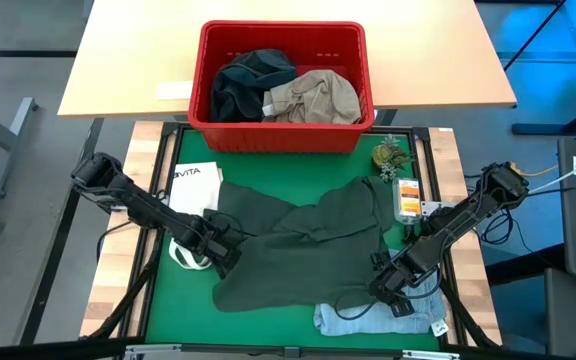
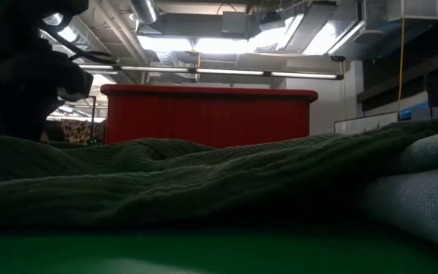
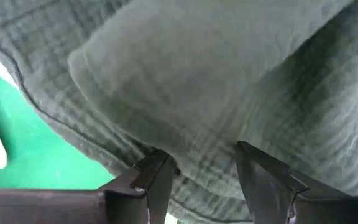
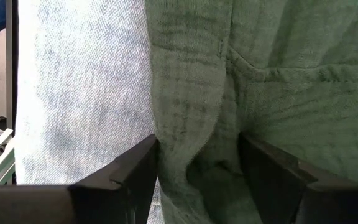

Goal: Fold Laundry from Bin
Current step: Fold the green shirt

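Cloth filled both wrist views. The left end effector (image 3: 196, 167) had its fingers apart, with a fold of the dark green garment (image 1: 308, 245) lying between them, not squeezed. The right end effector (image 4: 197, 163) was wide open too, with the green cloth's edge bunched between its fingers and the light blue jeans (image 4: 79, 93) just beside. Only the high view showed the whole worktop (image 1: 193, 155): a green mat, the green garment spread flat in the middle, the jeans (image 1: 378, 318) folded at the near edge, and a white tote bag (image 1: 194, 185) beside the left arm. The red bin (image 1: 280, 135) sat at the far side, holding a dark piece (image 1: 246, 88) and a khaki piece (image 1: 318, 98). The low view showed the bin's red wall (image 2: 207, 114) behind wrinkly green cloth, with bright ceiling lights (image 2: 226, 42) above.
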Motion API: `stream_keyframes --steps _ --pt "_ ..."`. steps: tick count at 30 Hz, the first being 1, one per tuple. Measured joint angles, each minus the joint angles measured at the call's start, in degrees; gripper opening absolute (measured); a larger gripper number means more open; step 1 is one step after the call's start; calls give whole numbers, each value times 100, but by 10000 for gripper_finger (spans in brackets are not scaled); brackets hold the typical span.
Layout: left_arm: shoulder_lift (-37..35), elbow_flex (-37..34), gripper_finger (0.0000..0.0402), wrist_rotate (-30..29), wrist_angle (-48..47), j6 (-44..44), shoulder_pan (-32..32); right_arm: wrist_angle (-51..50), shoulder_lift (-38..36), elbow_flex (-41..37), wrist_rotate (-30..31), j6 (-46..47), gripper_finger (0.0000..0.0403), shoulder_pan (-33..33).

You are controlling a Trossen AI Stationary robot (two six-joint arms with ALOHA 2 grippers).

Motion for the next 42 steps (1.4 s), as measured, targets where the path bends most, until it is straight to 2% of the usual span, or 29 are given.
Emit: stream_keyframes --steps 5,8,11,13,21,26,31,35,42 --pt "0 -1 137 272 -15 20 4 2 0 0 0 -2 221 0" --pt "0 -2 89 292 -17 61 0 2 0 0 0 -2 221 0" --pt "0 -2 24 292 -17 61 4 3 0 0 0 -1 221 0" --pt "-1 -2 9 329 -21 75 3 2 0 0 0 -1 221 0" --pt "-382 42 2 1069 -919 187 0 4 -2 2 -219 55 221 -7" --pt "-711 209 2 1191 -1773 306 0 -9 -2 2 -467 63 221 -7" --pt "-912 210 4 1134 -1871 512 0 -11 -2 2 -477 63 221 -7" --pt "-914 210 28 979 -1862 557 4 -11 -2 2 -485 63 221 -4" --pt "-914 210 92 978 -1847 554 4 -13 -2 2 -438 63 221 -2"
